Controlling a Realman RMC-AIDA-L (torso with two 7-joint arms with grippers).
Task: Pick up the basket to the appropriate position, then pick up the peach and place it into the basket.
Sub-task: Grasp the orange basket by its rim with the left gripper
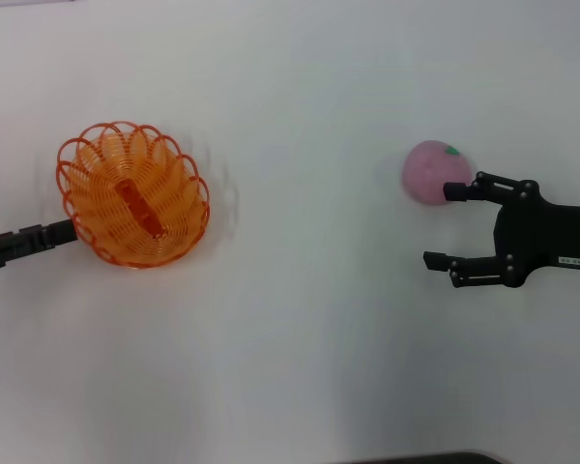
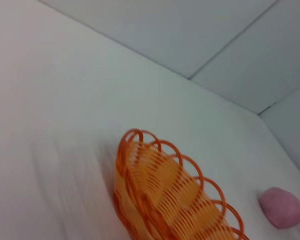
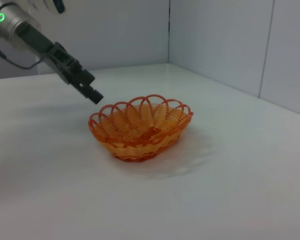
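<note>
So far the left end effector (image 1: 66, 232) is open beside the orange basket (image 1: 133, 193) at the left of the white counter (image 1: 300, 338), while the right end effector (image 1: 443, 225), fingers spread, sits beside the peach (image 1: 433, 172) at upper right, not yet picked up.

White table (image 1: 300, 338), grey panelled walls (image 3: 215, 40)

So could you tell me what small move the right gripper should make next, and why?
Probably ease the right gripper sideways until the peach sits between its open fingers. At present one fingertip hovers above the peach's near side, and the other lies over bare table, so closing now would likely miss.
</note>
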